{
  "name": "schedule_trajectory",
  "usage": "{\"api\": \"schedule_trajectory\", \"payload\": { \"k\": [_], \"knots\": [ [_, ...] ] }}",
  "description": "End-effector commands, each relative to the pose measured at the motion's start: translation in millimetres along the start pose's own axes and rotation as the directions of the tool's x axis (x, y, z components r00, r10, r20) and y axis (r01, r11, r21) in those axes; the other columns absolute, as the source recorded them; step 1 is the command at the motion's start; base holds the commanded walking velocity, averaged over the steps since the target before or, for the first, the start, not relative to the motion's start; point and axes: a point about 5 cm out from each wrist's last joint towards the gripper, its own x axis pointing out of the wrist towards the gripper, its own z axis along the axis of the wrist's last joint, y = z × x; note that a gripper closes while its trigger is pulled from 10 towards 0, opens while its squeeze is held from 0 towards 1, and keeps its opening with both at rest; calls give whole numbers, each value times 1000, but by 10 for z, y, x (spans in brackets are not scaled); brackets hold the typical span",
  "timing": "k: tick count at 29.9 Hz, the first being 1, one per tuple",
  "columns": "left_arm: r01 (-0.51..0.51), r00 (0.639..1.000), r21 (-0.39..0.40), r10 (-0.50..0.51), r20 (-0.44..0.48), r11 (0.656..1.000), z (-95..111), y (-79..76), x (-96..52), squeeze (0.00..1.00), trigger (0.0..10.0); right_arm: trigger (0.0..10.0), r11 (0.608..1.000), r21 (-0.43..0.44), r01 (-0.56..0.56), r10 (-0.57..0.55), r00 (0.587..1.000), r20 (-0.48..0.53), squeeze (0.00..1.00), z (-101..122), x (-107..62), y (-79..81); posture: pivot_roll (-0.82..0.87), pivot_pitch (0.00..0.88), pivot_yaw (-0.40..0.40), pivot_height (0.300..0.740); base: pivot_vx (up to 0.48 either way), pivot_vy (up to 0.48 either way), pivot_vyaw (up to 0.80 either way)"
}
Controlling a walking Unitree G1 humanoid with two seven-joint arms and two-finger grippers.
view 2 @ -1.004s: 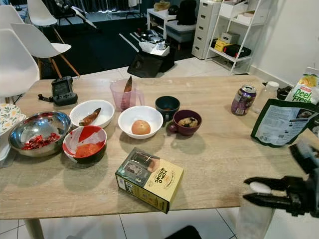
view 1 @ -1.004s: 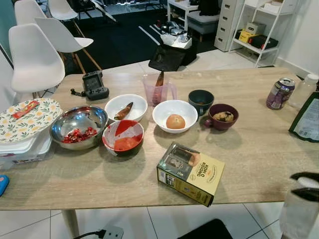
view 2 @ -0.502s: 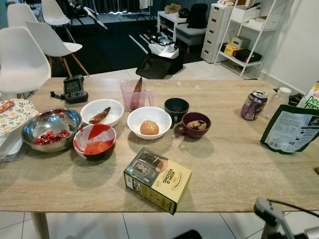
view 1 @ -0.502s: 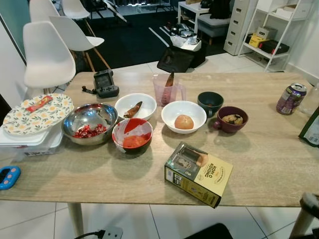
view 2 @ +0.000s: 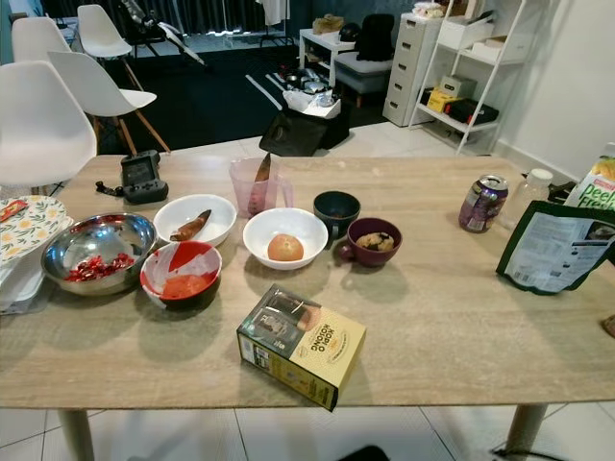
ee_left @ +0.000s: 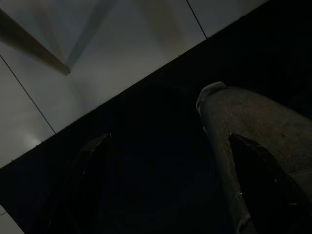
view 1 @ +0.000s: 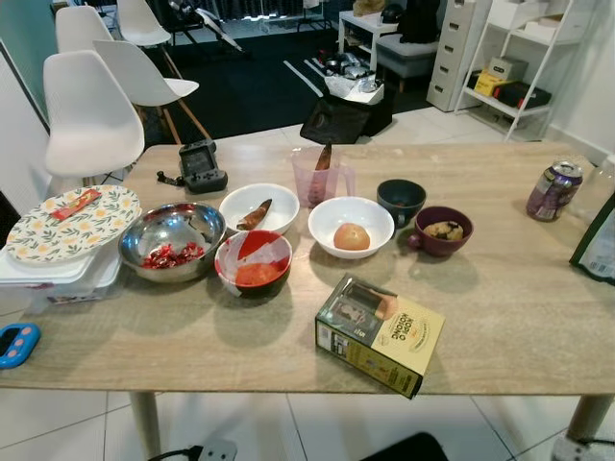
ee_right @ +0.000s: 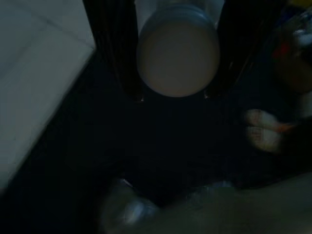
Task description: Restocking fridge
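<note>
Two pincers low: right pincer [ee_right: 175, 92] squeezes white bottle [ee_right: 178, 53], left pincer [ee_left: 165, 190] open, empty. You lift carelessly, bottle hits counter [view 1: 509, 307] edge.

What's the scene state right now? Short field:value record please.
surface: wooden table
front item: yellow box, lying flat near the front edge
bowls: steel bowl, red bowl, white bowl with round food, white bowl with brown piece, dark bowl, maroon cup
other: pink measuring jug, purple can, green pouch
right pincer: closed on a white capped bottle, in the dark
left pincer: open, idle, nothing between its fingers
</note>
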Motion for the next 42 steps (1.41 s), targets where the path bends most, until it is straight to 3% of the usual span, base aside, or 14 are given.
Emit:
{"api": "schedule_trajectory", "payload": {
  "k": [1, 3, 8, 9, 10, 11, 14, 16, 17, 18, 22, 26, 29, 42],
  "knots": [
    [14, 999, 5, -14, -46, 1000, -107, -37, -10, 0, 10000, 10000, 993, -5, 115, -115, 993, -37, 0, -32, 24, -63, -49, 0, -12, 740, 0, 0, 0],
    [12, 999, 7, -11, -48, 1000, -109, -32, -11, 0, 10000, 10000, 977, 4, 213, -212, 976, -47, 0, -32, 121, -79, -47, 0, -7, 740, 0, 0, 0],
    [1, 999, 24, 0, -50, 1000, -98, 18, -18, 0, 10000, 10000, 818, 177, 548, -553, 833, -23, 0, 31, 582, 16, -20, 7, 17, 740, 0, 0, 0],
    [1, 999, 24, 0, -50, 1000, -98, 18, -18, 0, 10000, 10000, 818, 177, 548, -553, 833, -23, 0, 31, 582, 16, -20, 7, 17, 740, 0, 0, 0],
    [-3, 999, 27, 4, -47, 1000, -89, 37, -20, 0, 10000, 10000, 750, 219, 624, -637, 771, -13, 0, 75, 655, 39, -14, 8, 19, 740, 0, 0, 0],
    [-5, 999, 29, 7, -47, 1000, -87, 47, -22, 0, 10000, 10000, 718, 280, 637, -664, 748, 1, 0, 104, 687, 54, -15, 6, 20, 740, 0, 0, 0],
    [-9, 999, 32, 10, -48, 999, -87, 56, -23, 0, 10000, 10000, 694, 348, 630, -677, 736, 16, 0, 134, 722, 75, -15, 6, 20, 740, 0, 0, 0],
    [-16, 999, 28, 18, -51, 999, -94, 74, -27, 0, 10000, 10000, 613, 492, 618, -721, 692, 31, 0, 192, 797, 121, -12, 7, 17, 740, 0, 0, 0],
    [-16, 999, 28, 18, -51, 999, -94, 74, -27, 0, 10000, 10000, 613, 492, 618, -721, 692, 31, 0, 192, 797, 121, -12, 7, 17, 740, 0, 0, 0],
    [-21, 998, 20, 22, -52, 1000, -98, 79, -29, 0, 10000, 10000, 573, 560, 598, -738, 674, 37, 0, 222, 820, 135, -11, 7, 17, 740, 0, 0, 0],
    [-27, 998, -4, 27, -50, 1000, -100, 79, -29, 0, 10000, 10000, 505, 699, 506, -759, 646, 82, 0, 355, 845, 137, -7, 5, 4, 740, 0, 0, 0],
    [-24, 998, -15, 24, -50, 1000, -97, 60, -23, 0, 10000, 10000, 527, 697, 486, -754, 646, 121, 0, 491, 862, 134, -8, 0, -5, 740, 0, 0, 0],
    [-22, 998, -14, 21, -54, 1000, -98, 42, -19, 0, 10000, 10000, 590, 611, 528, -734, 666, 133, 0, 538, 878, 143, -8, 0, -17, 740, 0, 0, 0],
    [-28, 998, -11, 27, -51, 1000, -49, 50, -8, 0, 10000, 10000, 616, 564, 551, -730, 668, 144, 0, 605, 871, 127, -10, 0, -31, 740, 0, 0, 0]
  ]
}}
